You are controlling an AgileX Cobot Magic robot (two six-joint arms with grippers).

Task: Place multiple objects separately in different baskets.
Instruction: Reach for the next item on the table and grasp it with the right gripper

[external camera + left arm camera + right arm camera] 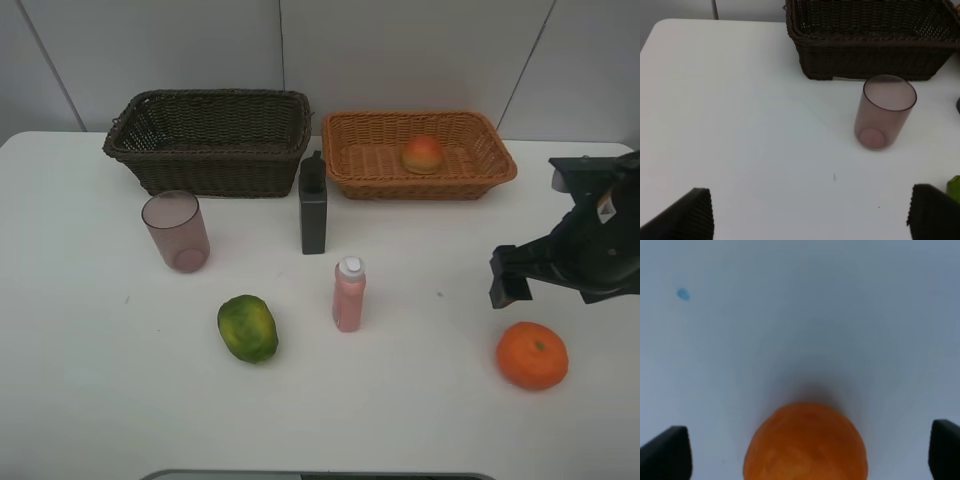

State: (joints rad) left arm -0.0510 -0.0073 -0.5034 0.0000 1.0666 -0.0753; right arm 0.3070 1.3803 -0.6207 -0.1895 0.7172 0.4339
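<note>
The right gripper (805,452) is spread wide and holds nothing; the orange (806,432) sits on the table (80,350) below and just ahead of its two fingers (665,452), touching neither. How high the gripper hangs above the fruit cannot be told. Farther out from this gripper, toward the middle of the table, the pink bottle (349,293) stands upright, and beyond that lies the green fruit (247,327). Away from it, at the back, is the tan basket (345,165) with the peach (423,154) inside. The left gripper (809,215) (seen only by its own camera) is also wide open and empty, over bare table. Ahead of it stands the cup (884,112), upright, and just past the cup is the dark basket (870,45). The grey bottle (313,205) stands upright just before the gap between the two baskets.
</note>
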